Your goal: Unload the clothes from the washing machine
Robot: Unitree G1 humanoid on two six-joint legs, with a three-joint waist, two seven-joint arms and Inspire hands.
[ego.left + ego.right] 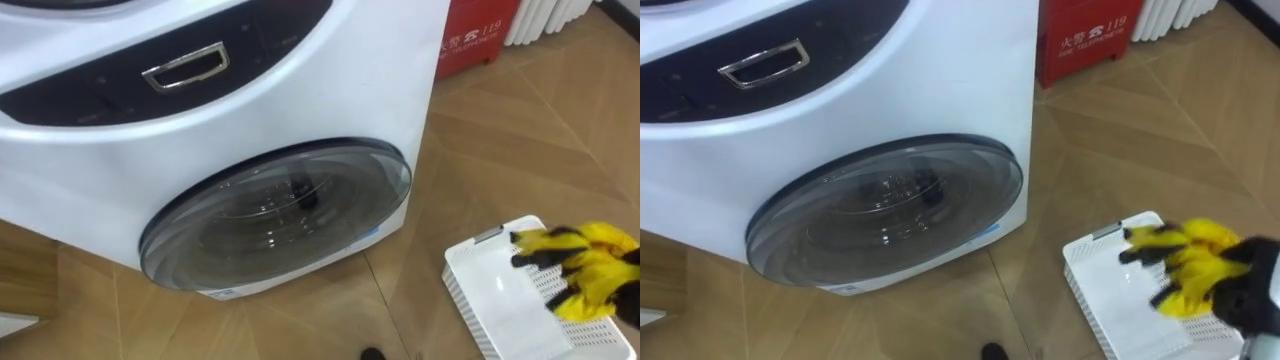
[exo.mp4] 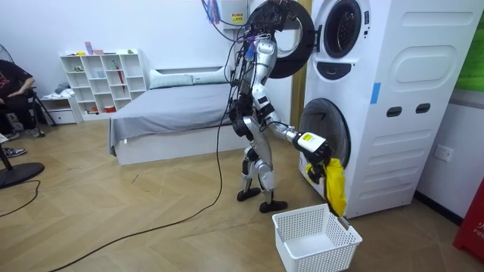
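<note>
Left eye view first: the robot's right hand (image 1: 560, 255) is coming in from the right, its dark fingers (image 1: 530, 260) clamping round a crumpled bright yellow cloth (image 1: 603, 240). It is holding that cloth directly above the white perforated plastic laundry basket (image 1: 490, 280) on the wooden floor, so I'd say the drop is the step in hand. The white front-loading washing machine (image 1: 300, 80) is sitting just beside the basket, and its round glass door (image 1: 275, 215) is looking shut.

Over to the room view: the robot is standing at the machine with its right arm stretched forward and down. The cloth (image 2: 335, 189) is dangling from the hand (image 2: 316, 149) over the basket's (image 2: 314, 238) machine-side corner, close to the rim, so a release here is risking a snag on the edge.

Right eye view: the fingers (image 1: 1145, 252) are gripping the bunched cloth (image 1: 1200, 245), which is hovering over the basket (image 1: 1105, 275) and not touching it.
</note>
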